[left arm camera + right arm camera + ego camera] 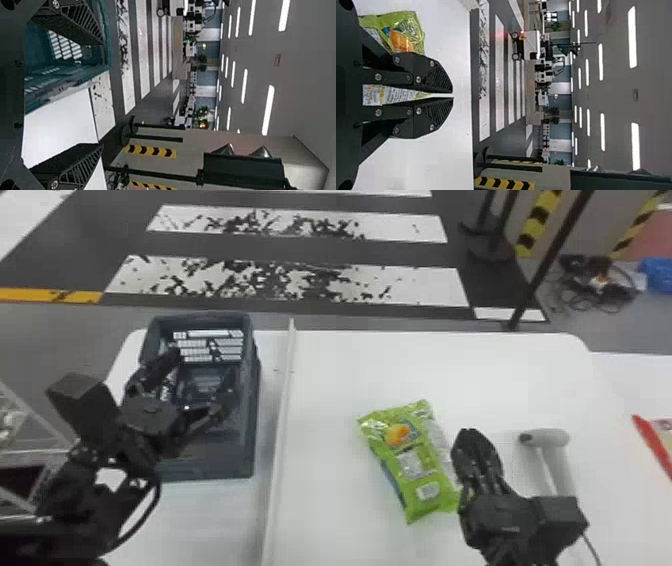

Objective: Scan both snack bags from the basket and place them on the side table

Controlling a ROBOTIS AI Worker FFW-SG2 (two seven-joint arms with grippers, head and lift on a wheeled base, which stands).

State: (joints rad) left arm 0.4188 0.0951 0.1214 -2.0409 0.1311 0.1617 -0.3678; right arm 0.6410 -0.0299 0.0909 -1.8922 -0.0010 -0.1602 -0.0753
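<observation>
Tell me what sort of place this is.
Probably a mock checkout in an indoor test hall: a handheld scanner and a basket on a white table, with crosswalk-like floor stripes beyond.

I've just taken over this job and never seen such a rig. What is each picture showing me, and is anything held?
You are looking through a robot with two black arms. One picture comes from its head, looking down at the white table; the other two come from its wrists and are turned on their side.

In the head view, the left gripper is open over the dark basket, with nothing seen between its fingers. The right gripper is closed beside the green snack bag; it doesn't appear to hold the bag, though I can't tell whether they touch.

The bag lies on the table, right of the white divider. Farther right are the scanner and, at the picture's edge, a red-edged packet.
</observation>
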